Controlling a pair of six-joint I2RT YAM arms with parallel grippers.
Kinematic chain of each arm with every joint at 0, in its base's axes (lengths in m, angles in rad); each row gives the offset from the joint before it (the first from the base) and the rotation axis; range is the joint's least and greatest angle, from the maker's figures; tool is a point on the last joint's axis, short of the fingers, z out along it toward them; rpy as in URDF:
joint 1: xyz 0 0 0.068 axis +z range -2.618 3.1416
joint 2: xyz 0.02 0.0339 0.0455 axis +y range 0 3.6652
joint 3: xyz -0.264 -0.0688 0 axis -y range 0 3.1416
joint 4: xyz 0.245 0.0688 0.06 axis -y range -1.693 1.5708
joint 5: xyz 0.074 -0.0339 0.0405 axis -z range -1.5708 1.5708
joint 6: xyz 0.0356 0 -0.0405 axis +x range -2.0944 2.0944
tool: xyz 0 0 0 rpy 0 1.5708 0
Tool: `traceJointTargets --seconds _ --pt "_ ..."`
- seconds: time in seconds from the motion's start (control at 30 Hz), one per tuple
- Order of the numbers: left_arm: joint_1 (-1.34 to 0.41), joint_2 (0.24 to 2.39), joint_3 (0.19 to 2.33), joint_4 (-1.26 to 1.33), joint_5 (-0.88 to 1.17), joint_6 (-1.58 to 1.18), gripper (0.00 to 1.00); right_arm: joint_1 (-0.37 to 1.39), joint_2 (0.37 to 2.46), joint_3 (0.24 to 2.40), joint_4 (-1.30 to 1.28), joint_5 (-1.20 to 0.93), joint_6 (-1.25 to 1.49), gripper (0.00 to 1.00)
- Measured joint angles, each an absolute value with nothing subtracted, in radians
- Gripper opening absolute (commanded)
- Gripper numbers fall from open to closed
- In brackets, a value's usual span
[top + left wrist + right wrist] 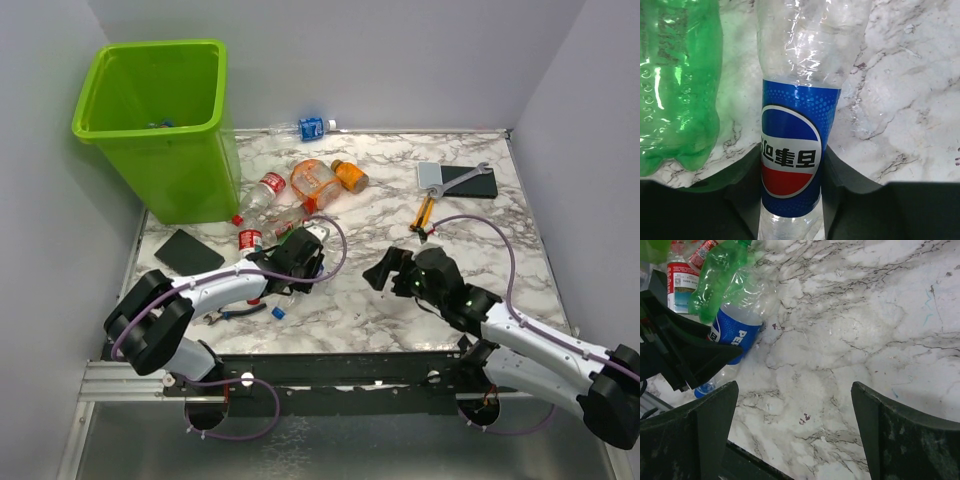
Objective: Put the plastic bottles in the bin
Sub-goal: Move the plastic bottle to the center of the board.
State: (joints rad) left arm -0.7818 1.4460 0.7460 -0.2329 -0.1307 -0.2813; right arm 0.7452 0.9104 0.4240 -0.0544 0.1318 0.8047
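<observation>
Near the middle of the desk (pixel 400 200), your left claw (pixel 792 200) is clamped on the Pepsi bottle (pixel 790 165), with its fingers (pixel 740 200) pressing both sides. The bottle's long axis runs straight ahead between them. A green bottle (pixel 675 100) lies just beside it. The bin (pixel 190 180) stands far left, nearest this arm. Your right claw (pixel 795 440) hangs wide apart, holding nothing.

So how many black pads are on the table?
2. The near-left pad lies by the bin's base; the far-right pad lies under a wrench. The arms may hide others.
</observation>
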Motion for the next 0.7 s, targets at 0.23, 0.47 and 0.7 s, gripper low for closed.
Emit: traceJointTargets --seconds 0.23,0.47,0.7 --pt "-0.867 1.391 0.721 -0.202 -0.131 -0.208 0.37 0.745 0.843 0.519 -0.187 0.202 0.765 0.99" --pt "-1.119 1.177 0.621 -0.068 -0.136 0.086 0.51 0.708 0.907 0.744 -0.358 0.276 0.758 0.99" --pt "-1.215 1.163 0.539 0.033 -0.133 0.566 0.52 0.676 0.922 0.76 -0.414 0.258 0.747 0.99"
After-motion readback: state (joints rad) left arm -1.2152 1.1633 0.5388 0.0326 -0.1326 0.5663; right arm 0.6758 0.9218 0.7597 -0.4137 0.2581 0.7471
